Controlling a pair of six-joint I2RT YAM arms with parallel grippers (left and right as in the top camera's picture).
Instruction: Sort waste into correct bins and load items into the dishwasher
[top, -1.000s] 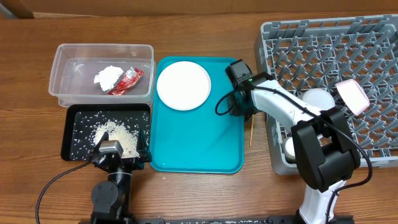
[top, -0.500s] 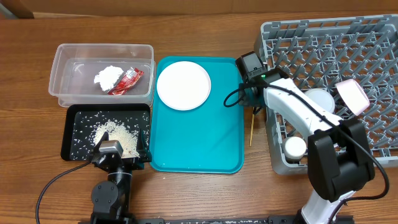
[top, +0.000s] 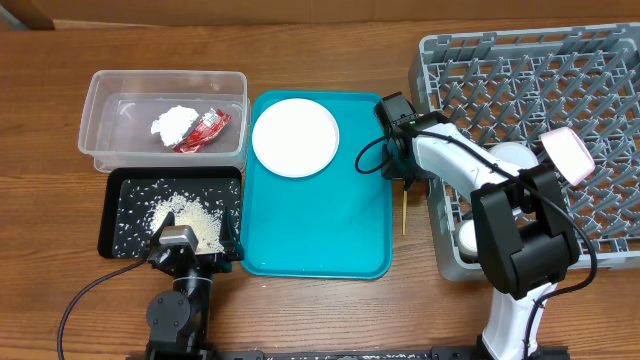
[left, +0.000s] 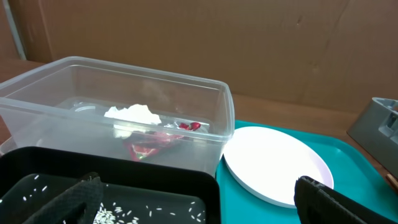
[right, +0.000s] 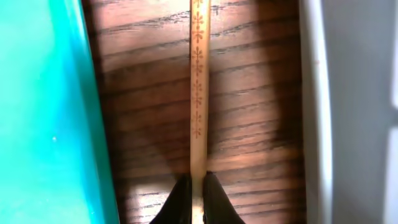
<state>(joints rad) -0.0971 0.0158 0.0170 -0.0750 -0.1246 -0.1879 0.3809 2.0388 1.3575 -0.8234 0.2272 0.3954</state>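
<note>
Now right gripper pinches the chopstick between teal tray and dish rack, seemingly to lift it; left gripper hangs open.

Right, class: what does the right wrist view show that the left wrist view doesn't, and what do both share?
Only the right wrist view: a thin wooden chopstick on the wooden table, the right claw shut on its end. Only the left wrist view: a clear rectangular plastic tub holding a crumpled white tissue and red wrapper, a round white plate. Both: the teal plastic tray.
</note>
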